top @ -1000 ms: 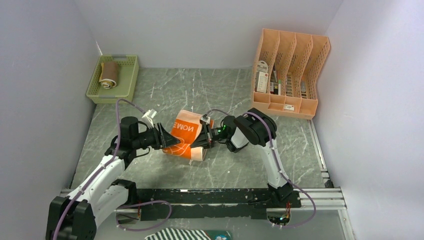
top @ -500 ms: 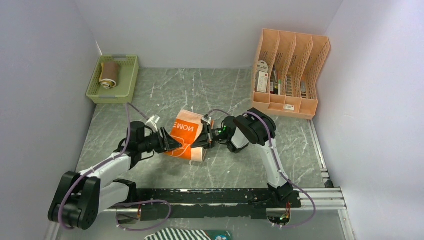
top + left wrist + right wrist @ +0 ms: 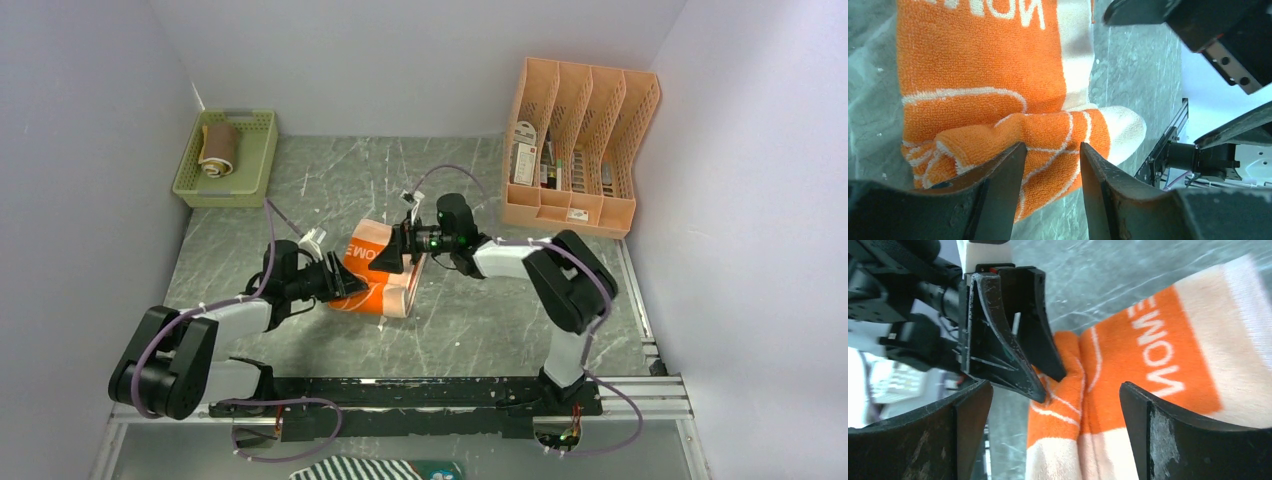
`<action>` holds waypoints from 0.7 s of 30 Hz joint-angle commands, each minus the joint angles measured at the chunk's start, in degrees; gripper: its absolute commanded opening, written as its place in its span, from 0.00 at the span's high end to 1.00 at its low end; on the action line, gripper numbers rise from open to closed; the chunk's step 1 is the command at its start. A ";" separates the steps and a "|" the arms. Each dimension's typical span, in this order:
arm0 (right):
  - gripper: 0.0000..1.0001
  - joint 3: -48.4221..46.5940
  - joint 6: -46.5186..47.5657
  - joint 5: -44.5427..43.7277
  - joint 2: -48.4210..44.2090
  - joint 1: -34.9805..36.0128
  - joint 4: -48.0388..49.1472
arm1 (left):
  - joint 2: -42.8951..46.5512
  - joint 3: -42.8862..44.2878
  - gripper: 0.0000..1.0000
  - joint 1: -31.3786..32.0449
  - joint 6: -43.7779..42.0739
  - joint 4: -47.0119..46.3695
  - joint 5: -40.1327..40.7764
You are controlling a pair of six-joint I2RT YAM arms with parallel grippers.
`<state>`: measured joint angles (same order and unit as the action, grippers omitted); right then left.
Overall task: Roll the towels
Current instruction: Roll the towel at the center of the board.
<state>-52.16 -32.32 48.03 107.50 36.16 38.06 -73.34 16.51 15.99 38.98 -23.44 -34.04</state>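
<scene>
The orange towel (image 3: 368, 262) with white lettering lies mid-table. Its near edge is wound into a thick roll (image 3: 385, 298). My left gripper (image 3: 345, 285) comes in from the left, and its fingertips pinch the roll's end (image 3: 1048, 135); the right wrist view shows this left gripper (image 3: 1050, 386) pressing into the cloth. My right gripper (image 3: 400, 252) stands wide open over the towel's far right part. Its fingers (image 3: 1168, 430) are apart, with the towel (image 3: 1158, 355) lying beyond them untouched. The smaller tan towel (image 3: 217, 148) lies rolled in the green basket (image 3: 255, 150).
A peach file organizer (image 3: 580, 150) holding small items stands at the back right. The green basket sits at the back left corner. Grey walls close in on three sides. A black rail (image 3: 420, 395) runs along the near edge.
My right gripper has sprung open and let go of the towel, and its arm has swung round to the far side. The left arm has dropped lower and still grips the roll.
</scene>
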 commanded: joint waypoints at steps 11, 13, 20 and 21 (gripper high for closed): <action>0.00 21.72 29.36 -28.52 -24.60 -0.37 20.64 | -1.67 1.71 0.43 0.45 -4.32 2.41 5.94; 0.06 14.19 35.96 -20.92 -20.72 1.98 4.38 | -2.16 2.07 0.43 0.47 -4.42 2.39 5.78; 0.07 25.26 56.21 -41.91 -21.07 19.89 15.76 | -4.09 3.87 0.42 0.45 -5.31 3.36 4.60; 0.07 26.92 57.38 -41.31 -21.59 20.41 17.54 | -4.42 4.12 0.42 0.45 -5.31 3.49 4.27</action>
<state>-30.44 14.09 12.38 87.59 55.02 47.07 -75.90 19.46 16.32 36.56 -22.52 -32.73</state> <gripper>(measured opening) 0.929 0.574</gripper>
